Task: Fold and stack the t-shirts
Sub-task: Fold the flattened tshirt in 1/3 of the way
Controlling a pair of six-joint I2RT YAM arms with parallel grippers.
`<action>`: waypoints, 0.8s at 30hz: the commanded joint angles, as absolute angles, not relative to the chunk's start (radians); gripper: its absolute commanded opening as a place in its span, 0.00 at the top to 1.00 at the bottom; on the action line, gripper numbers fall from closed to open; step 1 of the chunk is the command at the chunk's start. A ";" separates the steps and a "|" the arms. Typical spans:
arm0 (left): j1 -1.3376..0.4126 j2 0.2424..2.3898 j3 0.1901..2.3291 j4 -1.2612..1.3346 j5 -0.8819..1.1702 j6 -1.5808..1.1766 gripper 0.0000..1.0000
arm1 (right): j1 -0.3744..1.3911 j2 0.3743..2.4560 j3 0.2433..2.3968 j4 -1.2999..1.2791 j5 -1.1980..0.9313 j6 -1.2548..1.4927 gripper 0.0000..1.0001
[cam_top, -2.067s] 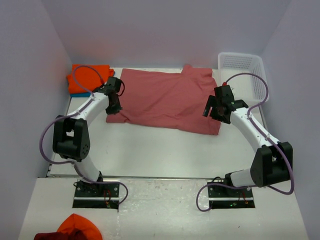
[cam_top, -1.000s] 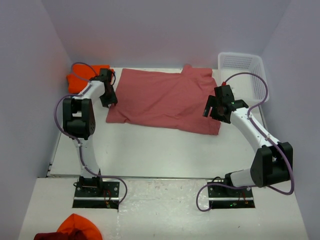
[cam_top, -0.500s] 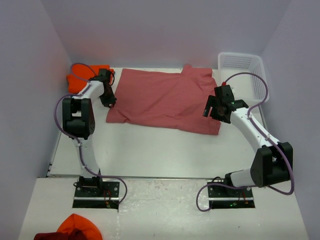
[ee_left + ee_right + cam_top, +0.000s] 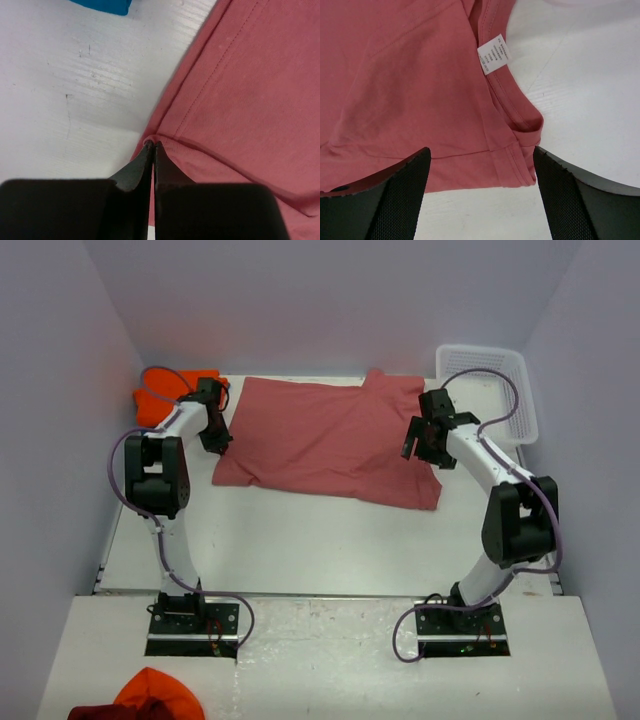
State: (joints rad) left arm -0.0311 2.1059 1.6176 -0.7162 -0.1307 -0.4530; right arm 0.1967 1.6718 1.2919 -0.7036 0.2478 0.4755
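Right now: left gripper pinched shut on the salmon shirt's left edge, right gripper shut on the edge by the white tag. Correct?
Wrong on the right gripper: the right wrist view shows it open, jaws spread over the salmon shirt by the white tag, holding nothing. The left gripper is pinched shut on the left edge.

salmon-red t-shirt (image 4: 330,440) 1; orange t-shirt (image 4: 148,412) 1; teal t-shirt (image 4: 102,5) 1 | white basket (image 4: 478,362) 1

Top camera: high at the near side, facing the far wall, whole desk (image 4: 300,530) seen. Wrist cameras: close, looking down; each shares the salmon t-shirt (image 4: 330,440) with it.
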 commanded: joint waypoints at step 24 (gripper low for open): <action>0.000 1.875 1.540 -0.709 -0.255 -0.489 1.00 | 0.107 2.114 1.792 -0.819 0.055 0.354 0.44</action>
State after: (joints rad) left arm -0.0174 1.9125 1.5555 -0.7048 -0.2058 -0.4648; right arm 0.1059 2.0956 1.7332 -0.7864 0.0784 0.3729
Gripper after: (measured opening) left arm 0.004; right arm 0.538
